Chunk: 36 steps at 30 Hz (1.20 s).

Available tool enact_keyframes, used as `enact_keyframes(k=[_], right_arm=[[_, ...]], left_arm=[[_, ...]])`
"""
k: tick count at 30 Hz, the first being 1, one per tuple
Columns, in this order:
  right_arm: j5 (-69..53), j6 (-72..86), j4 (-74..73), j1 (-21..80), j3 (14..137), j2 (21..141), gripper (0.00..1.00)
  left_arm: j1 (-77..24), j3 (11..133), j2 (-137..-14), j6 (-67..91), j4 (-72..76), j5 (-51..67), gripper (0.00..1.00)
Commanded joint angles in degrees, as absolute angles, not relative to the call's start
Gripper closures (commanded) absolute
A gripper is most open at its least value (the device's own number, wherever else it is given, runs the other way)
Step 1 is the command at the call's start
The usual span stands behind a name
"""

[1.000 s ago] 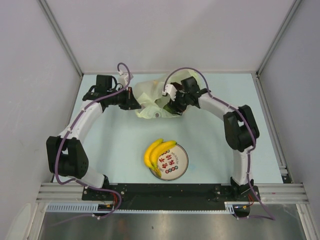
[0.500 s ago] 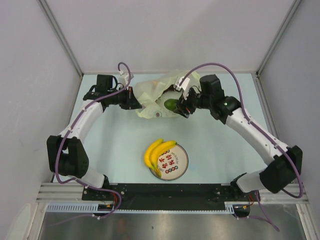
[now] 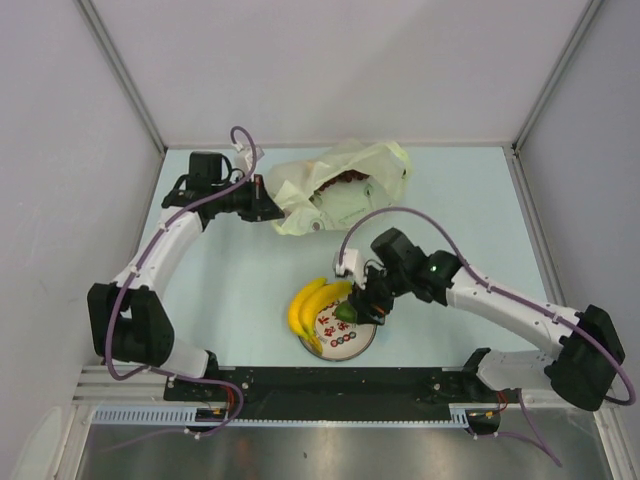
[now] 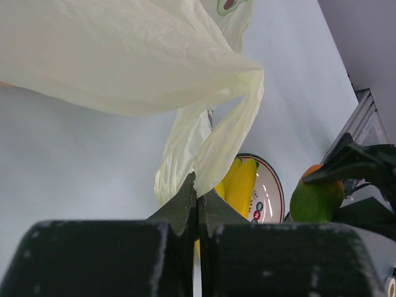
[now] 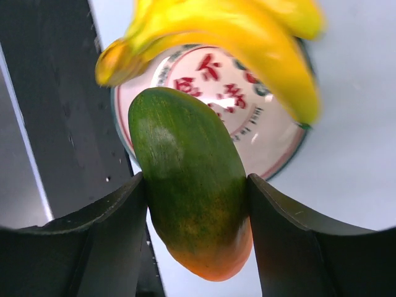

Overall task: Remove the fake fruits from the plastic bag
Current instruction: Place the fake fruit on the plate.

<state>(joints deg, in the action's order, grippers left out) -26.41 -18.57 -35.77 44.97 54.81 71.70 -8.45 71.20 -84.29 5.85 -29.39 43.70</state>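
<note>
Lettering check, all views.

Round white plate: red brush-style Chinese characters are printed across the centre, in two rows as seen from the top view. Too small there to read.

Right wrist view, same plate: the red characters are larger but blurred. They are partly covered by the green-and-orange plastic mango and the yellow plastic banana bunch. Cannot read any with confidence.

Small green, red and dark marks sit inside the plate's edge. No text can be made out on them.

Thin translucent pale yellow plastic bag: printed emblem with a green outline and red-brown centre, cut off by the frame edge, no letters visible. In the top view there is a small round mark on the bag's near edge, too small to read.

Nothing legible as words or numbers.
</note>
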Motion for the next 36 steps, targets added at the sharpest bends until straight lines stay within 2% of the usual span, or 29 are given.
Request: enact_keyframes(k=[1, 5, 14, 18, 21, 36], right_arm=[[-19.3, -33.2, -30.2, 52.8, 51.1, 67.4, 0.61], [-17.1, -41.5, -24.7, 55.6, 47.7, 66.5, 0.61], [-21.4, -63.6, -8.2, 58.2, 36.7, 62.3, 0.61], [-25.0, -68.4, -4.9, 58.3, 35.1, 62.8, 0.57], [-24.6, -69.5, -1.0, 59.1, 33.3, 63.8, 0.53], [-20.2, -68.6, 10.5, 62.8, 30.4, 73.9, 0.53]], left_arm=[[-8.7, 69.5, -80.9, 7.1, -27.3, 45.5, 1.00], [-8.8, 68.6, -79.5, 7.4, -26.7, 45.3, 1.00], [-8.7, 65.4, -77.3, 7.4, -27.1, 45.4, 1.00], [-8.7, 64.5, -76.3, 7.4, -26.8, 44.7, 1.00], [-8.8, 64.5, -75.7, 7.2, -27.1, 44.5, 1.00], [-8.6, 62.2, -74.8, 5.5, -27.8, 42.2, 0.99]])
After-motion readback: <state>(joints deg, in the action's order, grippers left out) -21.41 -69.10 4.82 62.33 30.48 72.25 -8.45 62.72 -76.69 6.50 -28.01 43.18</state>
